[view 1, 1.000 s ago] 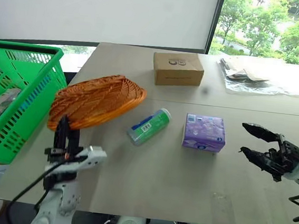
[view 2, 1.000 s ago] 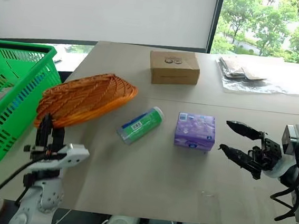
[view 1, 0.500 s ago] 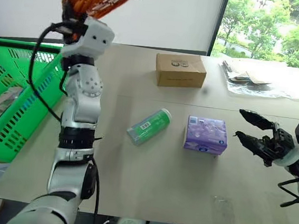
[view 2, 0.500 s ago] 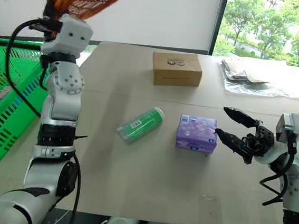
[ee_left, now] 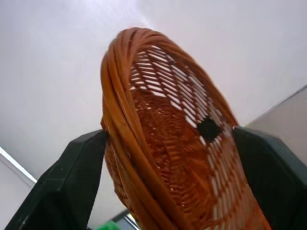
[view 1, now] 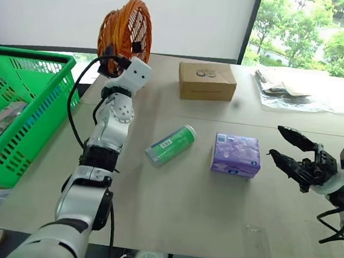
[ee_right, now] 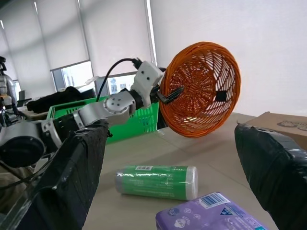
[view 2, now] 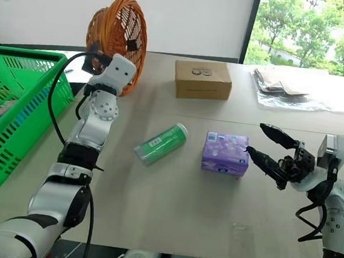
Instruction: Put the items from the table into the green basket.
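Left pincer (ee_left: 168,158) spread wide across orange wicker bowl (view 2: 116,41) (wrong item); right pincer (view 2: 267,151) open, empty, nr tissue pack (view 2: 225,152): close squarely on its sides.

Your left arm (view 1: 105,141) is built of rounded silver-grey segments with black bands at the joints — a black cable loops loose along its outer side to a white, boxy wrist block. The right gripper (view 2: 269,149) has two black, pointed fingers; behind it sits a white wrist housing with black cables.

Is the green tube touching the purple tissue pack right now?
Apart. The left eye view shows bare table between the green tube and the purple tissue pack.
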Robot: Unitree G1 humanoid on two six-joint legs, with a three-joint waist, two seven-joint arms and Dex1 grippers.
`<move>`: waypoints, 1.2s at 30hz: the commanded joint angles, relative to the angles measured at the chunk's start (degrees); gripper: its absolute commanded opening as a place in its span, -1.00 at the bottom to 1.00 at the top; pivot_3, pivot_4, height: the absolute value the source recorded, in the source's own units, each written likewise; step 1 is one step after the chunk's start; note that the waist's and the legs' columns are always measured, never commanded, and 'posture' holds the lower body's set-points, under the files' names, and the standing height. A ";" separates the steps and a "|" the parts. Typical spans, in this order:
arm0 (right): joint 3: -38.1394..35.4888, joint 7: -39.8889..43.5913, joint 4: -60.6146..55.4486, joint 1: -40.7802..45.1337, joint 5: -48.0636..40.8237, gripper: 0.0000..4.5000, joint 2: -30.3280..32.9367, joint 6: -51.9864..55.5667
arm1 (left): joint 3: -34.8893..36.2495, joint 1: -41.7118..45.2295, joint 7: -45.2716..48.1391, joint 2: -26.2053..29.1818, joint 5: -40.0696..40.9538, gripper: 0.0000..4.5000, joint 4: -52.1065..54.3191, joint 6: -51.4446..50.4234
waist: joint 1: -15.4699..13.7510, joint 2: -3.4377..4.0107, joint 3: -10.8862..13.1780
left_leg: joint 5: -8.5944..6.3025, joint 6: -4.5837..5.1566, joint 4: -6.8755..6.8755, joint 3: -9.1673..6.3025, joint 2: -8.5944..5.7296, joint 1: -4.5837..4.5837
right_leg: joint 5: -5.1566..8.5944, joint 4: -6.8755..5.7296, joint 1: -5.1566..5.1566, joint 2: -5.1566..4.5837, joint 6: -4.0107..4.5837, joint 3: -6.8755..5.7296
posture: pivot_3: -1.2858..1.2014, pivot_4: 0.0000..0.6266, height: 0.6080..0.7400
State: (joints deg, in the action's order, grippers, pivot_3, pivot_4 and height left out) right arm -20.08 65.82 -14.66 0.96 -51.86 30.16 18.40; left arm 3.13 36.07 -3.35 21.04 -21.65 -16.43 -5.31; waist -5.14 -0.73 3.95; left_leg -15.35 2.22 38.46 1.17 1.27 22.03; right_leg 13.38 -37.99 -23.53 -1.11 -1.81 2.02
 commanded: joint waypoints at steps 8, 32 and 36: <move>-1.73 -0.40 -1.93 -0.13 -1.01 1.00 0.67 -0.56 | 4.49 -22.97 27.88 -0.84 38.12 0.99 45.30 -35.89 | 2.67 0.10 -0.16 | 0.04 -0.01 0.14 0.09 0.02 -0.34 | 0.01 -0.01 0.28 0.17 0.01 0.23 | 0.12 -0.86 1.00; -1.65 1.33 -2.33 -2.55 2.36 1.00 4.17 -1.69 | -9.07 -30.34 31.23 11.87 34.87 0.99 41.46 -48.47 | 2.83 0.12 -0.12 | 0.03 -0.01 0.00 0.13 0.03 -0.34 | 0.30 0.10 0.21 0.16 0.03 0.35 | 0.09 -0.83 1.00; -0.33 4.20 -0.56 -4.50 7.61 1.00 7.72 -3.79 | -8.53 -28.68 30.71 10.69 34.66 0.22 39.89 -47.99 | 2.76 0.14 -0.12 | 0.03 0.00 0.01 0.15 -0.01 -0.32 | 0.32 0.13 0.21 0.12 0.00 0.35 | 0.09 -0.83 1.00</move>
State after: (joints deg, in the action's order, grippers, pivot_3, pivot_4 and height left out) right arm -20.52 68.43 -14.87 -3.51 -46.01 36.68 16.55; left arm -4.95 6.52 27.29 32.45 12.55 23.51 -53.58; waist -2.38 -0.59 3.83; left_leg -15.32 2.21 38.47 1.31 1.25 21.70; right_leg 13.70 -37.85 -23.32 -1.00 -1.81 2.37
